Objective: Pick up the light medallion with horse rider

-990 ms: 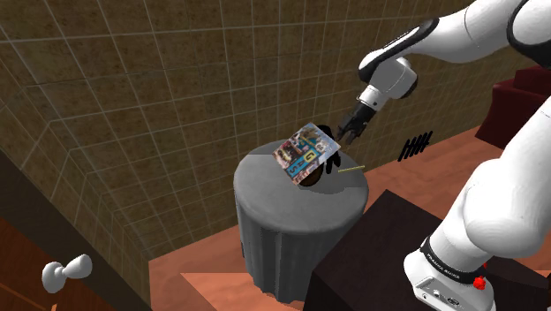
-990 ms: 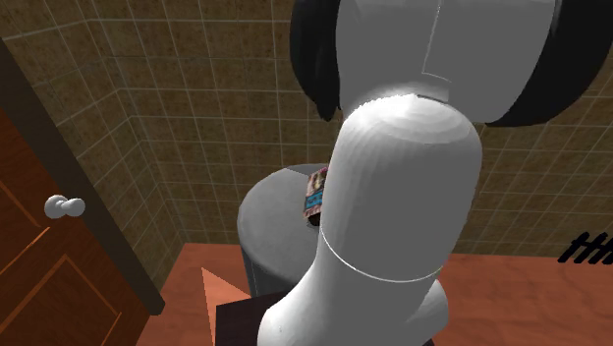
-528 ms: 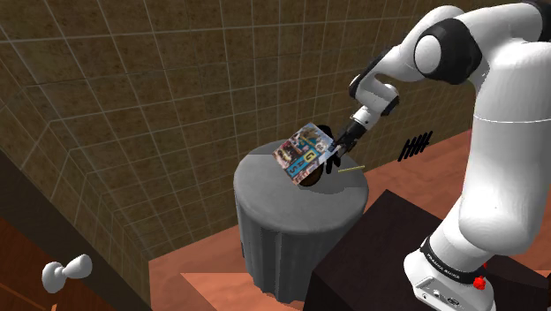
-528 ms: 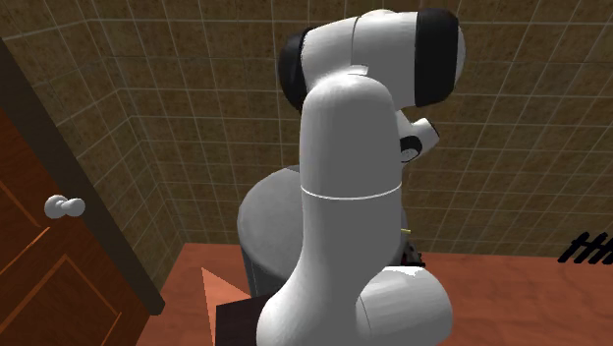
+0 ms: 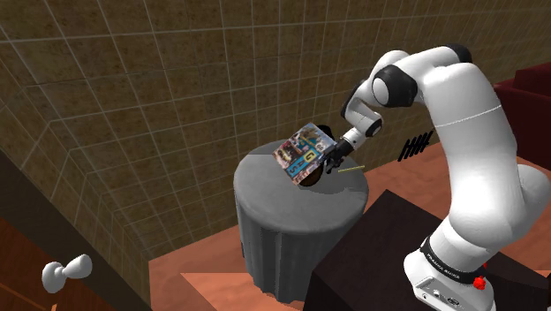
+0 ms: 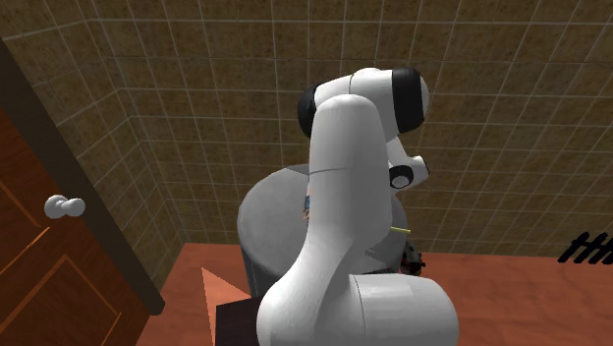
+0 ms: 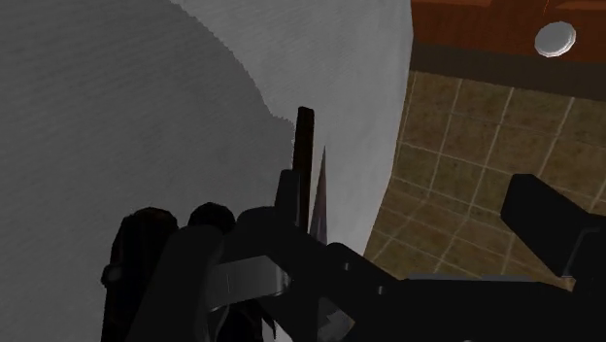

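A round table (image 5: 274, 190) under a grey cloth carries a tilted, colourfully printed box (image 5: 305, 148). Under its lower edge lies a dark round thing (image 5: 309, 179), and I cannot tell whether this is the medallion. My black gripper (image 5: 338, 159) hangs low at the box's right side in the shoulder view, just above the tabletop. In the wrist view the fingers (image 7: 554, 228) stand apart. Between them are dark shapes, a thin dark plate seen edge-on (image 7: 304, 160) and a pale thin sliver (image 7: 319, 189) over the grey cloth (image 7: 117, 117). In the second exterior view my arm (image 6: 344, 197) covers most of the table (image 6: 270, 211).
A thin yellow stick (image 5: 350, 167) lies on the table right of the gripper. Tiled walls (image 5: 132, 97) stand close behind the table. A brown door with a pale knob (image 6: 63, 206) is at the second exterior view's left. My dark stand (image 5: 380, 256) adjoins the table.
The arm has folded in and swung, and the gripper has come down from the upper right to the box's right side. The box and the dark round thing have not moved.
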Motion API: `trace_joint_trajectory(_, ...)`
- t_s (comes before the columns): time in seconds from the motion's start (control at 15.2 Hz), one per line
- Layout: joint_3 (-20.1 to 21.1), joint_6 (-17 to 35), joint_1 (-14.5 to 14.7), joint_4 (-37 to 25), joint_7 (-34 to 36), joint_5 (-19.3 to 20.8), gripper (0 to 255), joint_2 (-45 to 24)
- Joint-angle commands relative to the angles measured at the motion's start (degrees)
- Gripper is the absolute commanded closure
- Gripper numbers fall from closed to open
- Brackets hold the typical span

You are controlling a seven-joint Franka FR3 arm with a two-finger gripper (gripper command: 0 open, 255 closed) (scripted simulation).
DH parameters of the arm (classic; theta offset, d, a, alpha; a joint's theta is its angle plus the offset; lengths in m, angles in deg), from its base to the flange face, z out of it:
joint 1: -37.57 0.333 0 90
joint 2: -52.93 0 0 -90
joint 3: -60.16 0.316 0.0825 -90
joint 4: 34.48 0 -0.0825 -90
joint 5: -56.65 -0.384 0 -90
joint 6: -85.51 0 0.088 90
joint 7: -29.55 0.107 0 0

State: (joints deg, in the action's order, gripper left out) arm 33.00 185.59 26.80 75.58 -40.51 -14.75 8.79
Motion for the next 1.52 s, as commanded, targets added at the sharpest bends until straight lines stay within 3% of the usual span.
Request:
trace_joint_trajectory(0.0,1.69,-1.68,-1.79,-3.16,-0.17,-1.77,0,-3.69)
trace_joint_trajectory(0.59,3.72,-0.43,-3.43,-6.36,-2.11,-3.35,0,-9.03)
trace_joint_trajectory(0.66,3.67,-0.37,-3.16,-5.86,-1.98,-3.35,255,-8.47)
trace_joint_trajectory(1.45,3.09,-0.82,-2.93,-5.01,-1.37,-2.65,255,-6.84)
